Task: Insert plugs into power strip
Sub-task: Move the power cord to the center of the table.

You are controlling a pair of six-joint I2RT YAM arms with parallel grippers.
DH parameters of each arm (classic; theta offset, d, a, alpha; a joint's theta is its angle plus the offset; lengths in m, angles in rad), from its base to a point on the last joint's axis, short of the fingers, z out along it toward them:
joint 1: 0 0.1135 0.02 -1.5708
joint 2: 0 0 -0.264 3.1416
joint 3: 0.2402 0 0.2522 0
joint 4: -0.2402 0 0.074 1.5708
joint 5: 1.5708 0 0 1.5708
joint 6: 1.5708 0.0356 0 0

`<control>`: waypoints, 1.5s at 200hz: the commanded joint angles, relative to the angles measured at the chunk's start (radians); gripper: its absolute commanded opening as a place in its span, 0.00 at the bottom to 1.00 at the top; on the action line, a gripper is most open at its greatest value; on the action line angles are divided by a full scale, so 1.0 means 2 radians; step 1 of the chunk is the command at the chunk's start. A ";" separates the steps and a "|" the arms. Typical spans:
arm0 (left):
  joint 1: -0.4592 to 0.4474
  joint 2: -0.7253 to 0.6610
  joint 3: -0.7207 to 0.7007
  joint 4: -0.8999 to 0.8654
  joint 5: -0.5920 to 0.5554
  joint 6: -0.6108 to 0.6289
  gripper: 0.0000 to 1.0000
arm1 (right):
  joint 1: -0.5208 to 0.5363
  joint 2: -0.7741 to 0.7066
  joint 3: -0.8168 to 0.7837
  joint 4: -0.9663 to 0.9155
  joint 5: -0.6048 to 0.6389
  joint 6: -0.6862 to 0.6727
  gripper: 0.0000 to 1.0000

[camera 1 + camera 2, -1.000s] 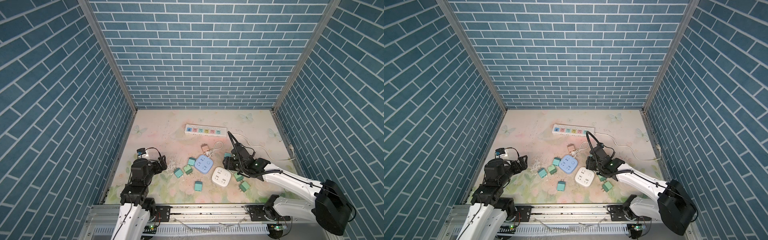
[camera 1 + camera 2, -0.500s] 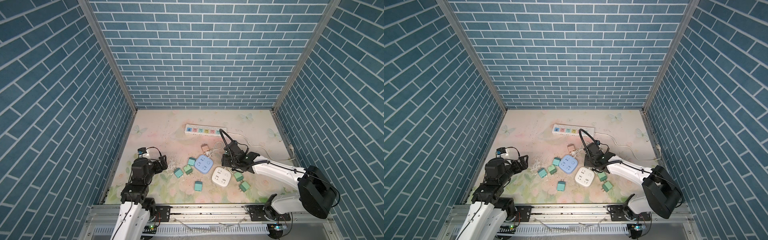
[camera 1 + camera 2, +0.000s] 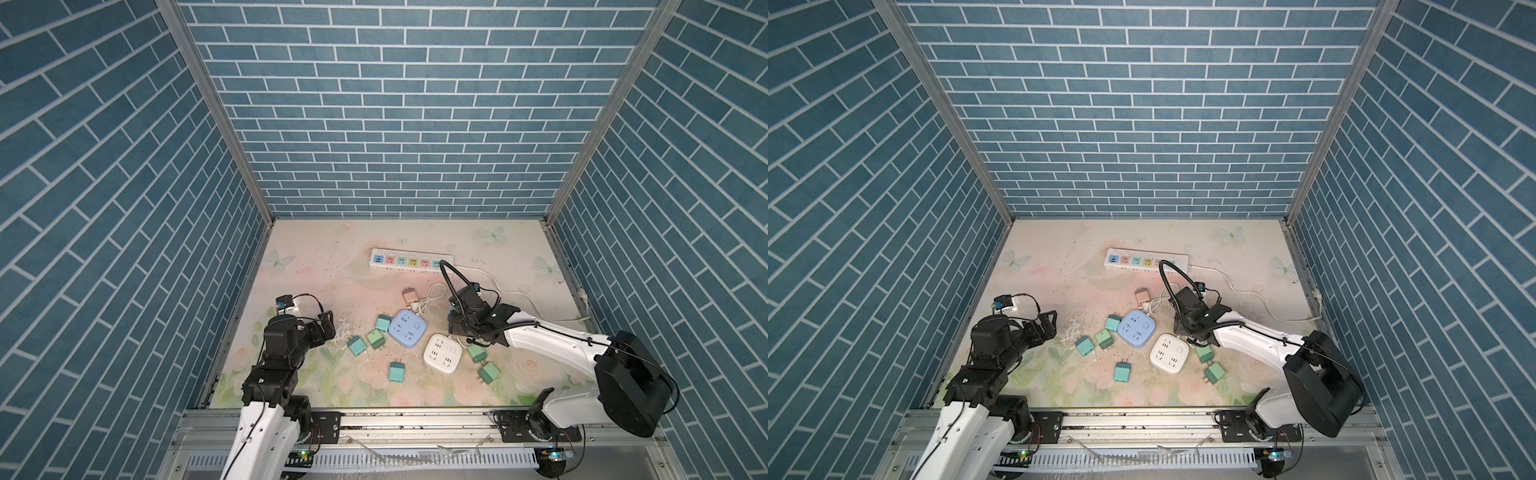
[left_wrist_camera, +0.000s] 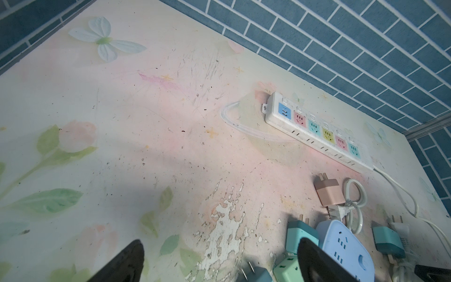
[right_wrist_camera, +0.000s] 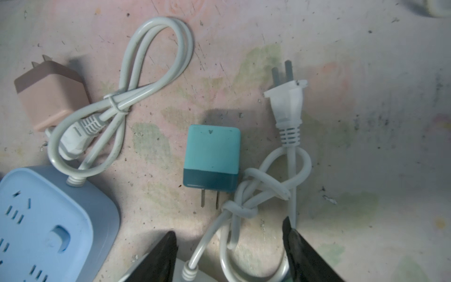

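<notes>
Teal plug lies just beside the knotted white cord — closing my spread, empty right jaws, I might snag that cord; left jaws spread too.

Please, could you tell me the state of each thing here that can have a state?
power strip, all sockets empty.
pinkish-tan plug, lying loose, not inserted.
teal plug, lying flat on the table, not inserted.
blue socket block, nothing plugged in.
white corded plug, unplugged, cord tied up.
left end effector, open, empty.
right end effector, open, holding nothing.
</notes>
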 commanded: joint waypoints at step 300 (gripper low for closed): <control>-0.001 -0.003 -0.002 0.001 -0.003 -0.001 1.00 | -0.009 0.078 0.023 0.042 -0.154 -0.114 0.12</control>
